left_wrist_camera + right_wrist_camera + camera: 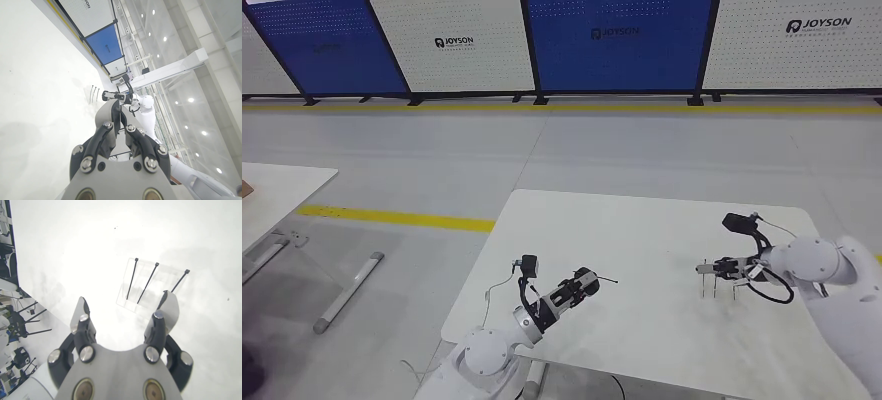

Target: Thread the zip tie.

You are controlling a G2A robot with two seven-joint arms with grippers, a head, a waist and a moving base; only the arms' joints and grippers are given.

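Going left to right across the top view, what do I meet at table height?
Side table → left gripper → held zip tie poking from its jaws → three standing zip ties.

We find three ties [147,284] standing in a holder [126,305] toward the tabletop's [642,230] 3 o'clock, the right gripper [704,268] just beside them; the left gripper [587,283] hangs toward 9 o'clock.
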